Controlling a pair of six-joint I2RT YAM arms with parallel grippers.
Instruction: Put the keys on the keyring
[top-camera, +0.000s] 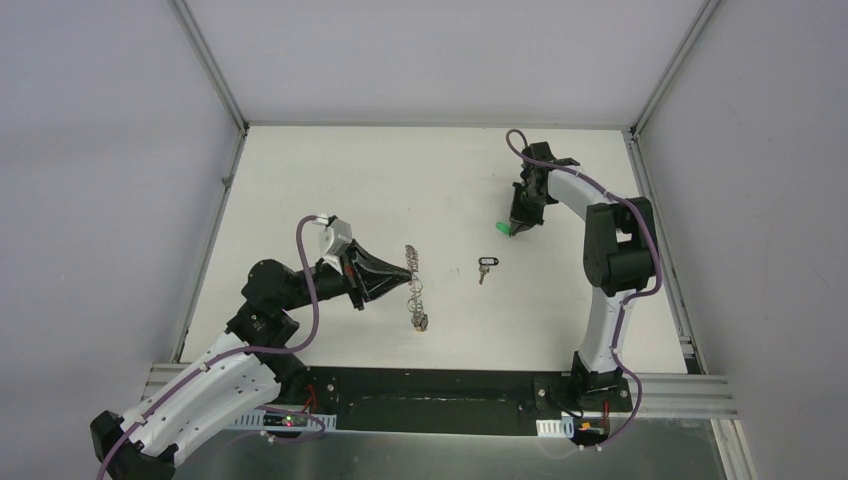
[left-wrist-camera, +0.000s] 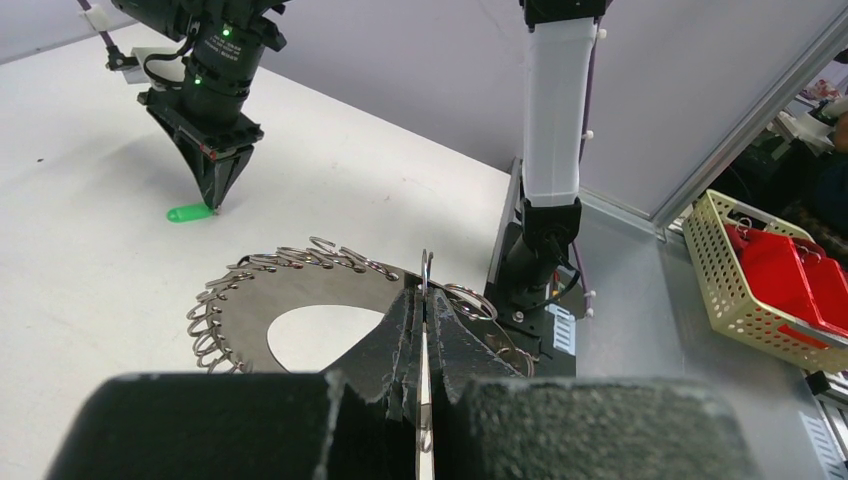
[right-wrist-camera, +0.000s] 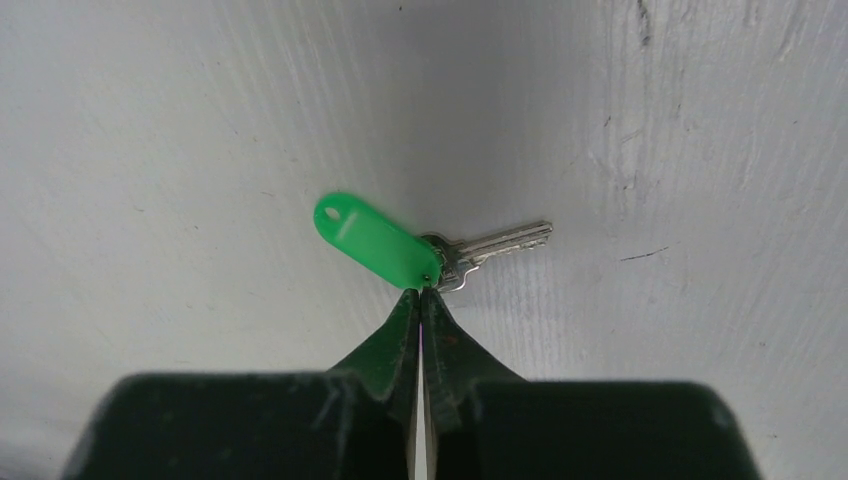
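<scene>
My left gripper (top-camera: 403, 276) (left-wrist-camera: 425, 296) is shut on the rim of the keyring (top-camera: 417, 293) (left-wrist-camera: 240, 322), a flat grey disc with a wide hole and wire loops around its edge, held on edge above the table. The green-tagged key (right-wrist-camera: 372, 241) (top-camera: 503, 229) (left-wrist-camera: 187, 213) lies flat on the table. My right gripper (right-wrist-camera: 421, 291) (top-camera: 515, 227) (left-wrist-camera: 216, 205) points down at it, shut, its tips pinched on the tag's end where the silver key joins. The black-tagged key (top-camera: 486, 265) lies between the two grippers.
A cream basket (left-wrist-camera: 735, 318) holding red things stands off the table past the right arm's base (left-wrist-camera: 528, 290). Metal frame rails (top-camera: 212, 72) run up the back corners, and grey walls close in three sides.
</scene>
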